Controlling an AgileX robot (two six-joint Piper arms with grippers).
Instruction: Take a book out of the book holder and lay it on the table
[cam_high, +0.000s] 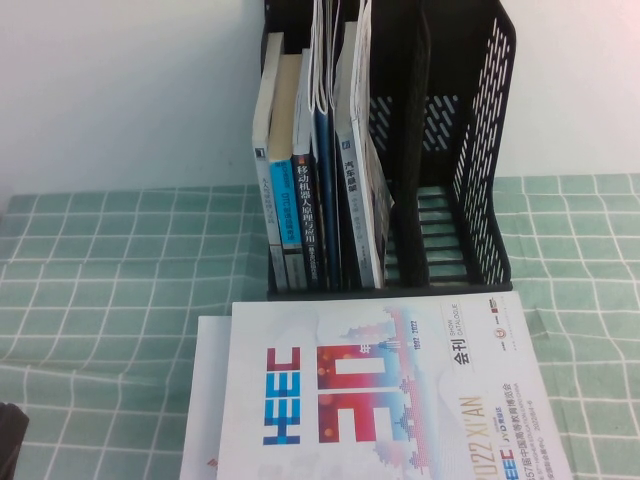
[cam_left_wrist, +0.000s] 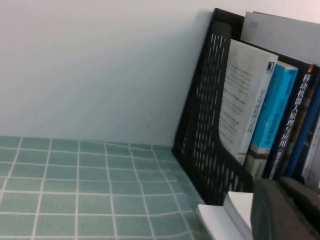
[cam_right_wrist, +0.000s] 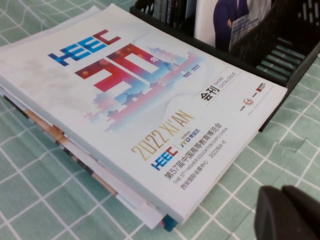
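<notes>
A: Found the book (cam_high: 380, 395) lying flat on the table (cam_high: 100, 290), cover up, directly in front of the book holder (cam_high: 470, 150) and touching its front lip. Rested on top of other printed matter (cam_high: 205, 400), whose edges stuck out beneath it on the robot's left.

B: Confirmed from the right wrist view: book (cam_right_wrist: 135, 100) face up, blue "HEEC" and red "30" legible, stacked over several thinner sheets (cam_right_wrist: 95, 170). Far corner overlapped the holder's base (cam_right_wrist: 280, 55).

A: And the holder itself?

B: Stood upright at the back of the table against the white wall (cam_high: 120, 90). Left-hand slots packed with upright books (cam_high: 300, 190), blue spines among them; right-hand slots bare.

A: Right gripper?

B: Right gripper (cam_right_wrist: 290, 212) hovered high beside the near corner of the book, fingers pressed together, gripping nothing.

A: Left gripper?

B: Left gripper (cam_left_wrist: 285, 207) sat well to the left of the holder and the stack, high over the table. Its fingers stood closed together.
</notes>
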